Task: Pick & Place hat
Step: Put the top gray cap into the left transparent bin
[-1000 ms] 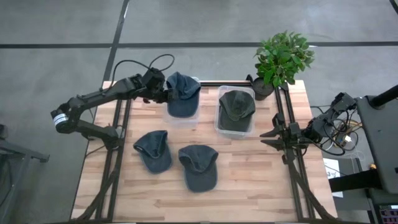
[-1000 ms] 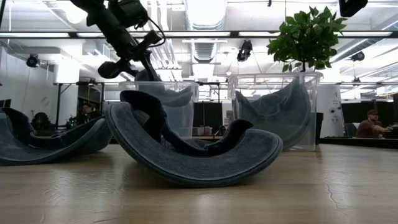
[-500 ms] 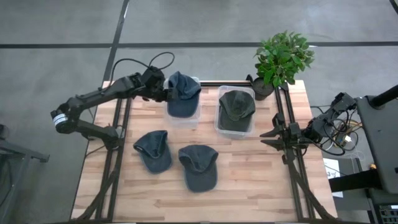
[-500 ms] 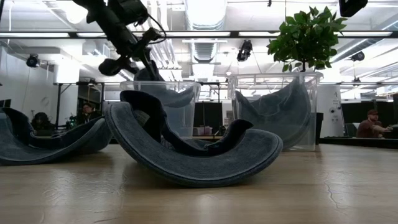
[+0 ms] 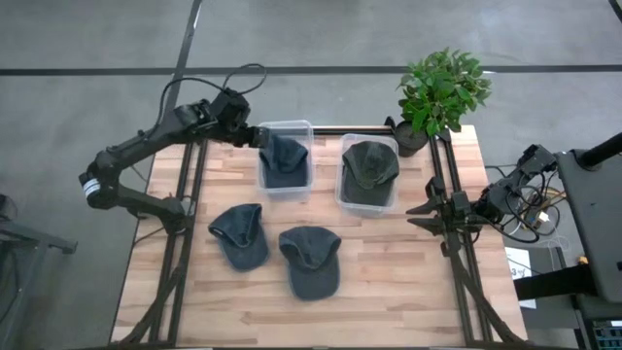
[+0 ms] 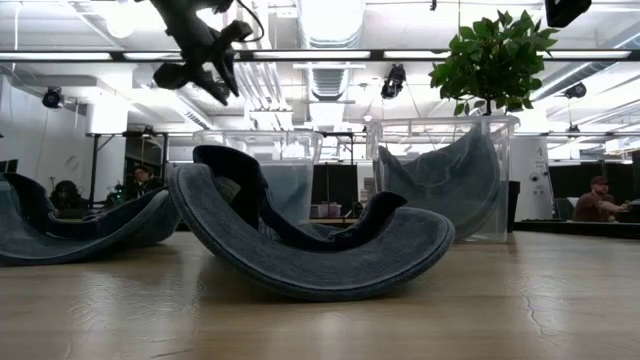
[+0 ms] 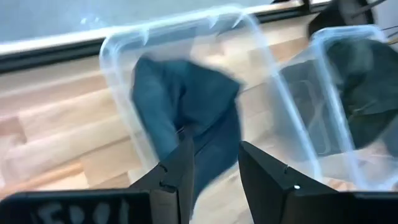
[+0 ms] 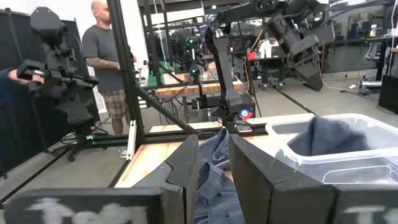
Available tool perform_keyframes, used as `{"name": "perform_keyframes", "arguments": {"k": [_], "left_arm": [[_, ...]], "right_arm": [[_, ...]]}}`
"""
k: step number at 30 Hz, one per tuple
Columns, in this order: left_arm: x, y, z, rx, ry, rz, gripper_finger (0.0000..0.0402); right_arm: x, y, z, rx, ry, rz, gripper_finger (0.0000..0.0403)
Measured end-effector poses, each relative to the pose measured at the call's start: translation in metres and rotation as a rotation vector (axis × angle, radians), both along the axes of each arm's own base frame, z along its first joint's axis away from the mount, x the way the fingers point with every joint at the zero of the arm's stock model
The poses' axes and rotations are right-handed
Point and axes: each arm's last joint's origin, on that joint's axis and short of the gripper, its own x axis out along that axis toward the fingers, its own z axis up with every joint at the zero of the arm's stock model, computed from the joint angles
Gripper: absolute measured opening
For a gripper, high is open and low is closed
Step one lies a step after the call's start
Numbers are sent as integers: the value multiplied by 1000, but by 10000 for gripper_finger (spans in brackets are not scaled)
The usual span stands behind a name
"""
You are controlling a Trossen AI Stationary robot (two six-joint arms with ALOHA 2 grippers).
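Note:
A blue cap [image 5: 285, 160] lies crumpled inside the left clear bin [image 5: 261, 156], also seen in the left wrist view as the cap [image 7: 186, 106] within the bin's rim [image 7: 118, 74]. My left gripper [image 5: 255, 135] [image 7: 214, 152] hovers open just beyond the bin's left far corner, raised above it [image 6: 205, 75], touching nothing. A dark green cap [image 5: 369, 167] fills the right bin [image 5: 342, 194]. Two more blue caps [image 5: 240, 235] [image 5: 311, 261] rest on the table, brims curled up. My right gripper [image 5: 420, 208] [image 8: 213, 149] waits open at the table's right edge.
A potted plant [image 5: 442, 92] stands at the far right corner beside the right bin. The near strip of the wooden table [image 5: 389, 292] is bare. People [image 8: 102, 68] stand in the room beyond the table.
My left gripper has let go of the blue cap and pulled back up and toward the table's left far corner. The cap, which hung over the left bin's far rim, has dropped down inside the bin.

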Motion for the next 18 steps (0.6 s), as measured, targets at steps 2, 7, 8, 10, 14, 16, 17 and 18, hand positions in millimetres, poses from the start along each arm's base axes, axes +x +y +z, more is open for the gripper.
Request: {"name": "perform_keyframes", "arguments": {"k": [2,7,8,10,14,16,17,18], "left_arm": [[0,0,7,17,-13,-9,117],[-3,-6,23,56,-47,-146,117],[-4,-10,25,52,-65,-203,117],[-6,-21,27,-5,-101,-285,117],[-15,-53,25,-132,-35,-327,117],[-23,-73,24,-189,38,-270,117],[-27,-83,23,-206,72,-236,117],[-31,-93,22,-217,102,-197,117]], "right_arm": [[0,0,0,0,0,0,86],[0,0,0,17,0,1,86],[0,0,0,19,1,1,86],[0,0,0,21,2,1,86],[0,0,0,18,4,1,86],[0,0,0,14,5,1,86],[0,0,-1,14,6,0,86],[0,0,-1,13,7,1,86]]}}
